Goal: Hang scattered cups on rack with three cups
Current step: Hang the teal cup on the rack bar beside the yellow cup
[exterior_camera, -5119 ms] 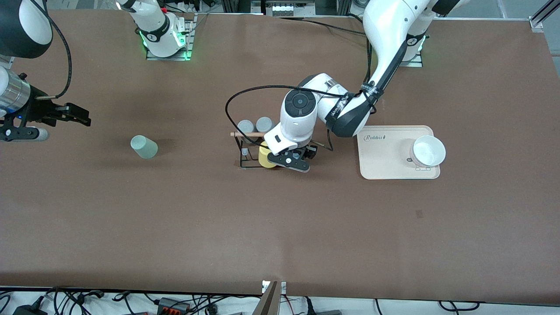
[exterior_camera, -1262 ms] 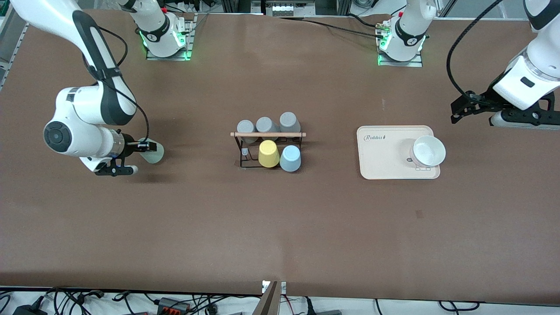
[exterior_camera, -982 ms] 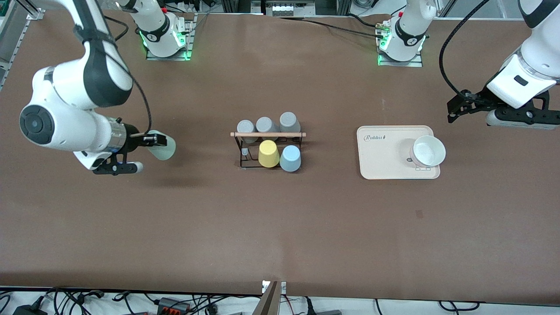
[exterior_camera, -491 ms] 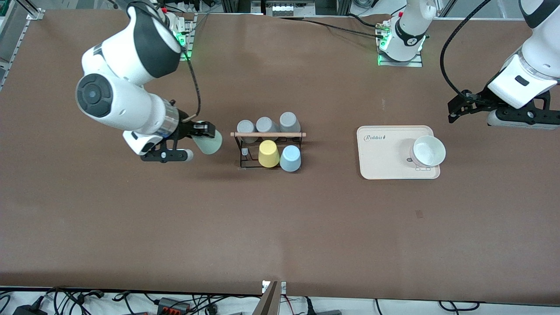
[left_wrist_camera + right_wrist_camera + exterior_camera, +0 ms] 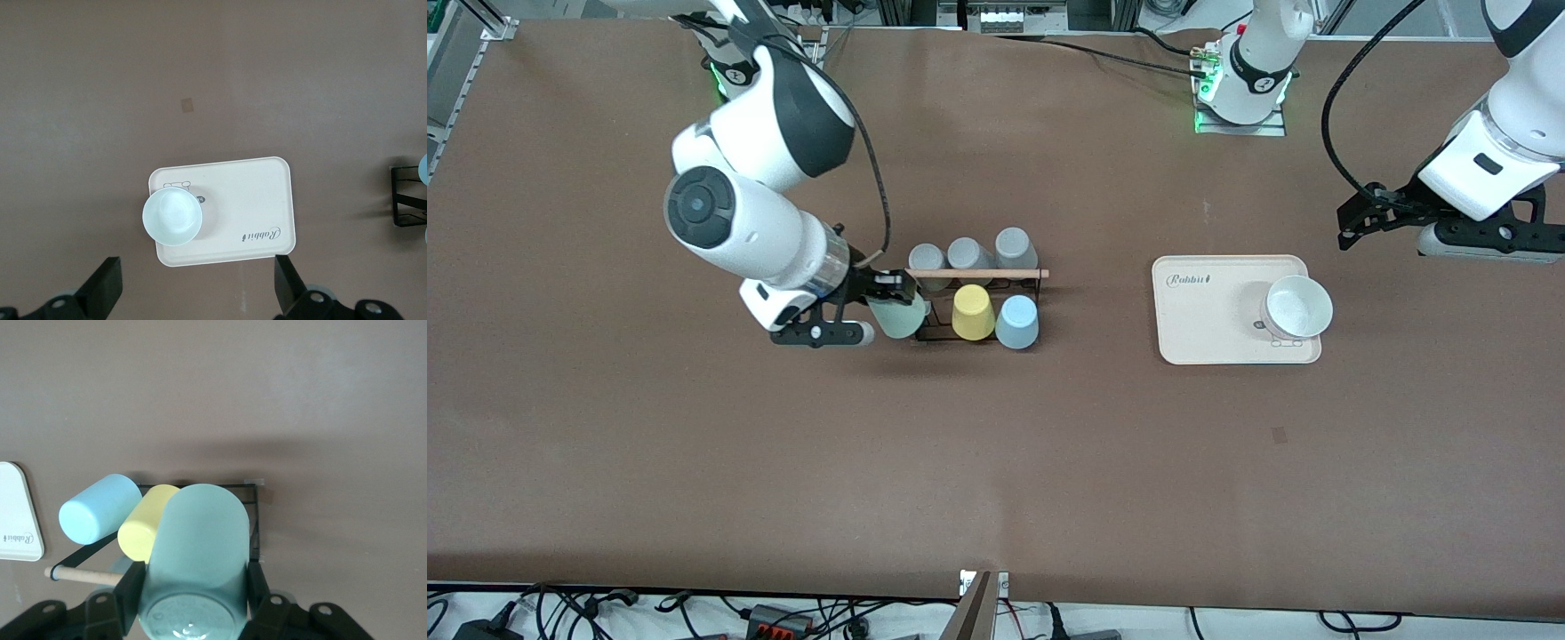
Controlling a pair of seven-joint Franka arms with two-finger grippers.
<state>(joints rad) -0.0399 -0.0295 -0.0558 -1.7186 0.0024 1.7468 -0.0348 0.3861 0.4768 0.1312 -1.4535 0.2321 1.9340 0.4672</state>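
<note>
A wide brown table [image 5: 1049,462] fills the view, with tangled cables [image 5: 783,613] along its near edge.

The front view looks down from high across the table [image 5: 996,462], facing both bases, and takes in most of the top. The left wrist view looks straight down from well above the tray [image 5: 260,200], with the rack [image 5: 403,197] cut at its edge. The right wrist view sits close over the rack [image 5: 253,513], with the mint cup [image 5: 197,547] large at the bottom middle; a tray corner shows. All three views share the tray and rack.
</note>
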